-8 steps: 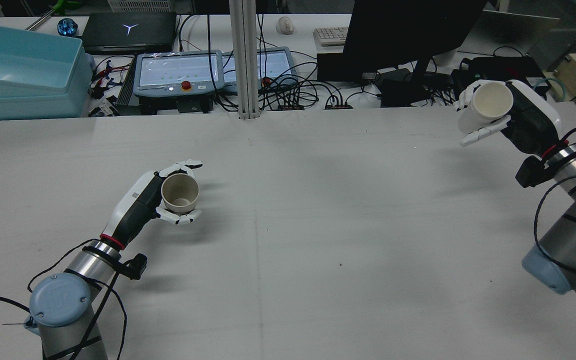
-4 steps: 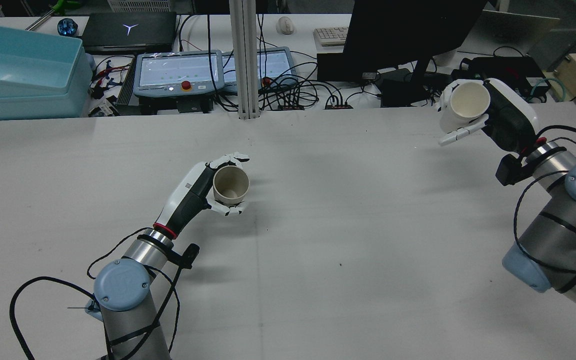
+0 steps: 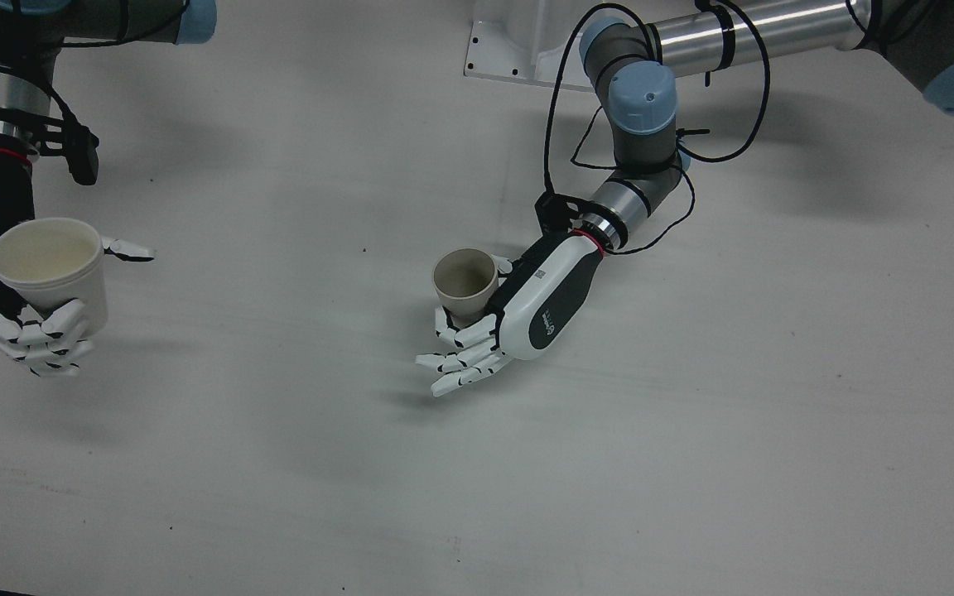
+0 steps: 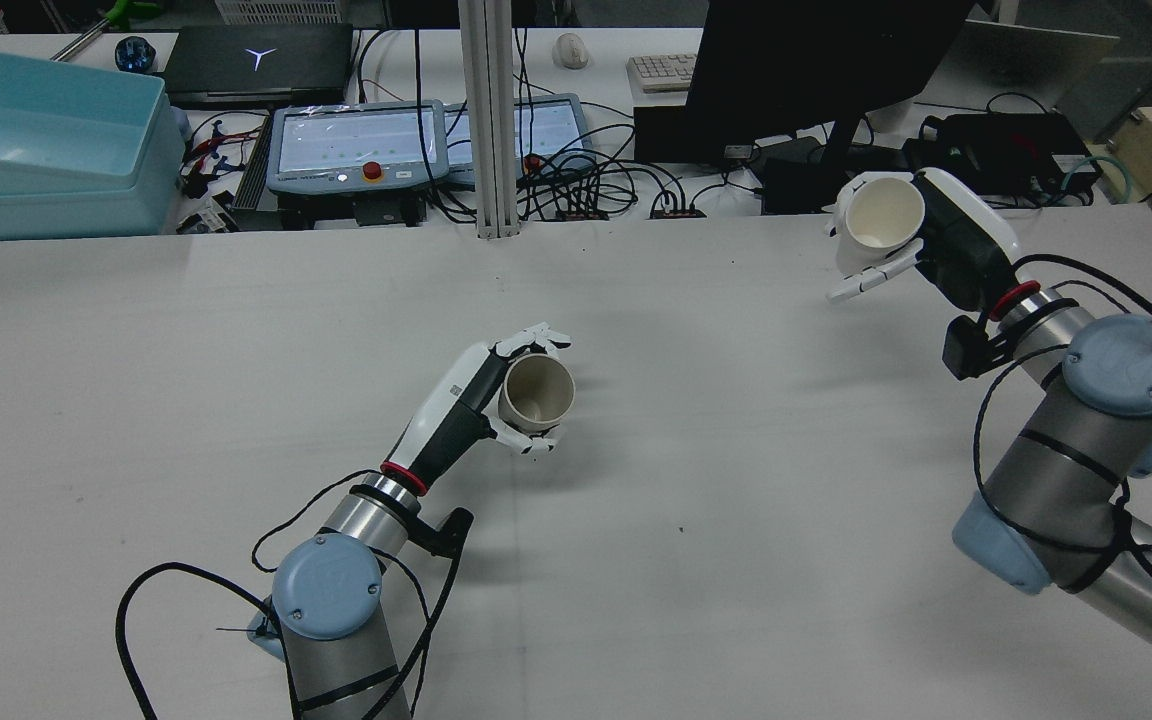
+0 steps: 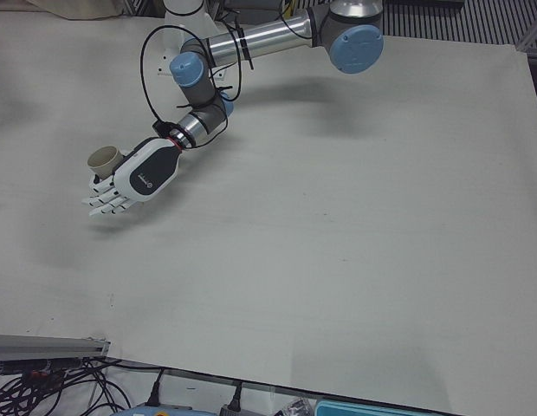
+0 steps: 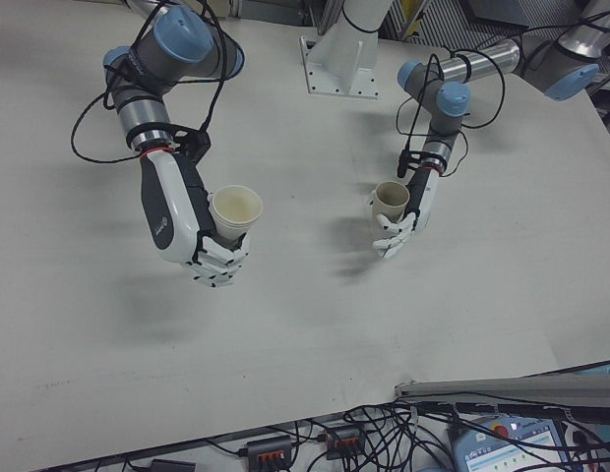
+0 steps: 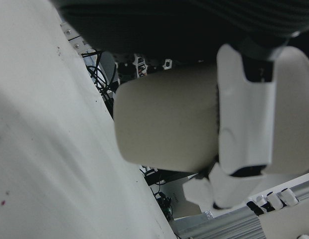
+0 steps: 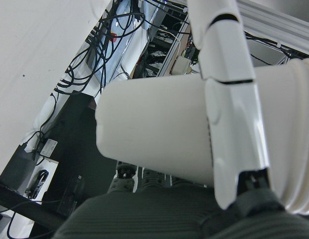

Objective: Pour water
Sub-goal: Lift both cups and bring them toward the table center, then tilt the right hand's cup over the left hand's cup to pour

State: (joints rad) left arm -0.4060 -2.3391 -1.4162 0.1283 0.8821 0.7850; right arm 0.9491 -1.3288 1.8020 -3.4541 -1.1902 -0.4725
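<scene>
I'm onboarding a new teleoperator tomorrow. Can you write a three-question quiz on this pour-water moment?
1. True or false: the left hand holds the smaller beige cup near the middle of the table.
2. Which cup is carried higher above the table?
A. the white cup in the right hand
B. the beige cup
C. neither; both stand on the table
3. Fill in: both cups are held with their mouths facing roughly ____.

Key: 1 true. 2 A. 3 up; neither has been tipped to pour.

Likely robotics lab: teach pendants [image 4: 356, 150], cable tangle [image 4: 596, 180], monitor [image 4: 806, 70] behind table [image 4: 686, 450].
</scene>
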